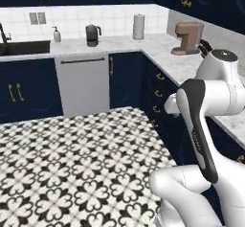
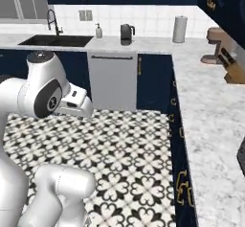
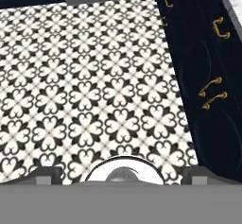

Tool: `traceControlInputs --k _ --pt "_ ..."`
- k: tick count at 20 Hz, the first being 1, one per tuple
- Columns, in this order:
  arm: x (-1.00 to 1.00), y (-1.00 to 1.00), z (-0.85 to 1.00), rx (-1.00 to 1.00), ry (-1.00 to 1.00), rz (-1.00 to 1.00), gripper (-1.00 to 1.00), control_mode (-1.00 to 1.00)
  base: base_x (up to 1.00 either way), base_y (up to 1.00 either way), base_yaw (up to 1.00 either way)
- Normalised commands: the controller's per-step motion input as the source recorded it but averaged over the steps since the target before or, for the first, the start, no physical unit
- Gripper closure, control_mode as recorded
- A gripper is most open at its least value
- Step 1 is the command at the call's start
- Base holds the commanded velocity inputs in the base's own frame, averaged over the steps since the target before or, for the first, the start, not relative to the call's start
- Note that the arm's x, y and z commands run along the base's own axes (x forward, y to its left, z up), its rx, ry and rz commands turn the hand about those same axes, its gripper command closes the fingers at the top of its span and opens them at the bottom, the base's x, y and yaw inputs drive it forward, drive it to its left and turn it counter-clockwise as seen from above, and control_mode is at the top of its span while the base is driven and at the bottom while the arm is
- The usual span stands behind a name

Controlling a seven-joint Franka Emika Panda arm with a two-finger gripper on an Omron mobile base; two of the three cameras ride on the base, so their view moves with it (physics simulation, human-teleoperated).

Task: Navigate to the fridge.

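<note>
The fridge is out of view; ahead are navy cabinets and a marble counter corner. My arm is folded above the patterned tile floor (image 1: 72, 159), with the hand (image 2: 76, 104) pointing down at the floor. In the hand view my gripper (image 3: 122, 175) is open: the two dark fingertips (image 3: 47, 172) stand far apart at the bottom with nothing between them, and a white round part with a grey dome shows beneath, in front of the floor tiles.
A grey dishwasher (image 1: 82, 82) sits under the back counter, with a black sink (image 1: 24, 47) to its left. On the counter stand a kettle (image 1: 92, 34), a paper towel roll (image 1: 139, 26) and a coffee machine (image 1: 187, 38). Navy cabinets (image 1: 158, 92) run close along my right.
</note>
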Motion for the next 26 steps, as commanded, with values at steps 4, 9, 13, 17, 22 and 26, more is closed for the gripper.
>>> traceControlInputs --k 4,9,13,17,22,26 --pt "0.0 0.0 0.0 0.0 0.0 0.0 -1.0 1.0 0.32 0.0 0.85" --pt "0.0 0.0 0.0 0.0 0.0 0.0 -1.0 1.0 0.57 -0.06 0.82" --pt "0.0 0.0 0.0 0.0 0.0 0.0 -1.0 1.0 0.55 -0.11 0.85" --pt "0.0 0.0 0.0 0.0 0.0 0.0 -1.0 1.0 0.15 -0.01 0.93" --pt "0.0 0.0 0.0 0.0 0.0 0.0 -1.0 1.0 0.01 0.0 0.99" --pt "0.0 0.0 0.0 0.0 0.0 0.0 -1.0 1.0 0.0 0.0 1.0"
